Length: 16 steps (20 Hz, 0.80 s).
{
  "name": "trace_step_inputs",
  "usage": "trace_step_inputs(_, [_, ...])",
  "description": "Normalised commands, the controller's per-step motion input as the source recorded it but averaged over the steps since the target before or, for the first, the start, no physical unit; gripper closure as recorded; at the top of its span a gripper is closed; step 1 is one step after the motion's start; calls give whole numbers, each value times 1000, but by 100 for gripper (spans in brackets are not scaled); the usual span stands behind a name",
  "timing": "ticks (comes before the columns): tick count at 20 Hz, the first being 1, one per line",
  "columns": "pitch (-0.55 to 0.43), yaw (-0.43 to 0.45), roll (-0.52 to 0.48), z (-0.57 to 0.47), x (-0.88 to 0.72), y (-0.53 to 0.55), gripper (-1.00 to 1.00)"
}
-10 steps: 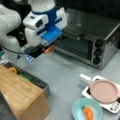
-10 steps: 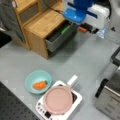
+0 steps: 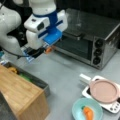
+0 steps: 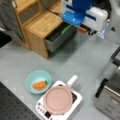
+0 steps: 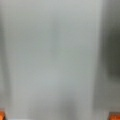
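My gripper (image 3: 42,51) hangs over the grey table between the toaster oven (image 3: 87,37) and the open drawer (image 3: 30,80) of the wooden cabinet (image 3: 20,95). In a front view it (image 4: 86,30) sits just to the right of the drawer (image 4: 58,37). One orange fingertip (image 3: 48,49) shows near the oven's door. In the wrist view the gripper (image 5: 58,116) is open, with orange fingertips (image 5: 114,116) at the bottom corners. Only bare table lies between them, and it holds nothing.
A teal bowl (image 3: 80,111) holding a carrot (image 3: 88,113) stands beside a pink lidded pan (image 3: 103,90) on a white hob (image 3: 110,106). Green and yellow items lie in the drawer.
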Motion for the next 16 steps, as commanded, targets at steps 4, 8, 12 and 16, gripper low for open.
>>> trace_step_inputs(4, [129, 44, -92, -39, 783, -353, -100])
trace_step_inputs(8, [213, 118, -155, 99, 809, -285, -100])
trace_step_inputs(12, [243, 233, -142, 115, 793, -296, -100])
trace_step_inputs(16, [222, 244, -95, 14, 871, -319, -100])
